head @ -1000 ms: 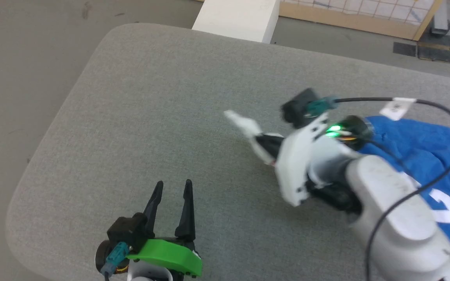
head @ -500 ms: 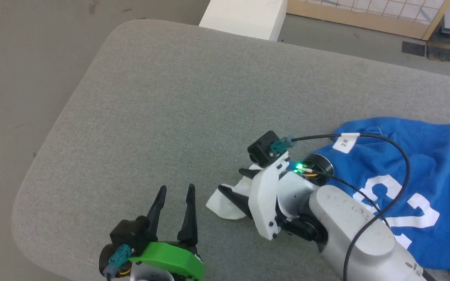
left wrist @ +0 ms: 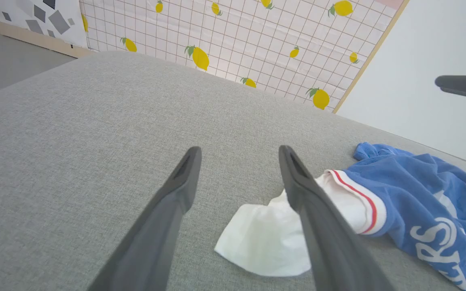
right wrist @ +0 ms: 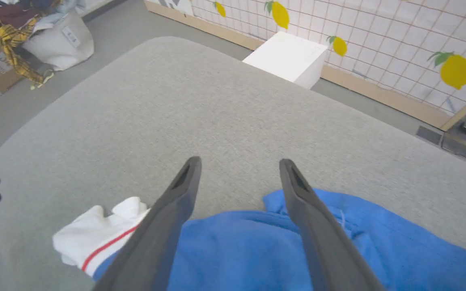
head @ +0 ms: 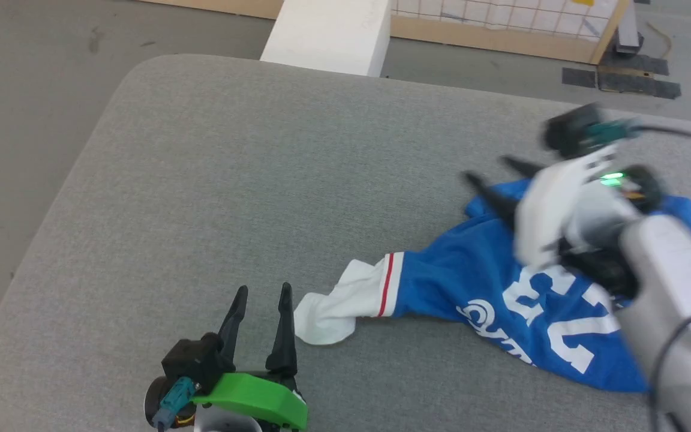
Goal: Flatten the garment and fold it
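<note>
Head view: one garment [head: 501,300] is lying crumpled on the grey worktop [head: 231,180]. Two pincers are showing: the left pincer [head: 263,290] is gaping wide and empty, and the right pincer [head: 488,169] is hovering spread above the blue cloth. Left wrist view: one white sleeve [left wrist: 265,242] is lying beside the fingers [left wrist: 318,226]. Right wrist view: the jaws are gaping, gripping nothing.

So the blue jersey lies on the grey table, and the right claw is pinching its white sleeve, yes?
No. The right claw stands open and empty above the blue jersey; the right wrist view shows the white sleeve lying free on the grey table.
</note>
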`<state>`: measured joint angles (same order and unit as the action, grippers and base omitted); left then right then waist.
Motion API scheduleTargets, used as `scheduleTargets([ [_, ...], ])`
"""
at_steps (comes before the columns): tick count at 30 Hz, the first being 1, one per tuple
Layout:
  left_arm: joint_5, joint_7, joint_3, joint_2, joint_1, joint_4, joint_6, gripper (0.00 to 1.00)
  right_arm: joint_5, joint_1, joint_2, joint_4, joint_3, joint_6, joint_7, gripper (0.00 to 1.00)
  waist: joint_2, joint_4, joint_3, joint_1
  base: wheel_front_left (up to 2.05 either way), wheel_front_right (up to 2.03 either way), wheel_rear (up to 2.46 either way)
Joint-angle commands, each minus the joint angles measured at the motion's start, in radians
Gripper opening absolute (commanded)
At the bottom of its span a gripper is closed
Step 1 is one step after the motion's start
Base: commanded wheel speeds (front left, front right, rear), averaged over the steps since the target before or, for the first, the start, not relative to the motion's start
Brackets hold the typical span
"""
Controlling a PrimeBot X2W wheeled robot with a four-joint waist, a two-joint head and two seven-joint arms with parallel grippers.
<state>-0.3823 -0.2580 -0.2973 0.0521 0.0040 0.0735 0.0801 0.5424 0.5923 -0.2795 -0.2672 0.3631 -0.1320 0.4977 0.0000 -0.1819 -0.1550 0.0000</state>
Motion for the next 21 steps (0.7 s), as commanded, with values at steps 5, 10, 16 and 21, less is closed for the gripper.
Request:
scheduleTargets([
  [5, 0.025, -0.004, -0.004, -0.002, -0.006, -0.013, -0.005, 1.00, -0.095, -0.046, -0.089, -0.030, -0.157, 0.001, 0.118, 1.00, 0.0000, 0.008, -0.039, 0.0000, 0.00, 0.00, 0.00],
  [10, 0.028, -0.004, -0.014, -0.002, -0.017, -0.007, -0.006, 1.00, -0.168, -0.109, -0.118, -0.072, -0.249, 0.001, 0.184, 1.00, 0.0000, -0.008, -0.062, 0.0000, 0.00, 0.00, 0.00],
  [16, 0.040, -0.004, -0.016, -0.002, -0.030, 0.000, -0.011, 1.00, -0.229, -0.159, -0.062, -0.171, -0.330, 0.001, 0.130, 0.53, 0.0000, -0.031, -0.084, 0.0000, 0.00, 0.00, 0.00],
  [21, 0.044, -0.004, -0.016, -0.002, -0.030, 0.003, -0.010, 1.00, -0.240, -0.139, -0.063, -0.180, -0.325, 0.001, 0.081, 0.00, 0.0000, -0.024, -0.077, 0.0000, 0.00, 0.00, 0.00],
])
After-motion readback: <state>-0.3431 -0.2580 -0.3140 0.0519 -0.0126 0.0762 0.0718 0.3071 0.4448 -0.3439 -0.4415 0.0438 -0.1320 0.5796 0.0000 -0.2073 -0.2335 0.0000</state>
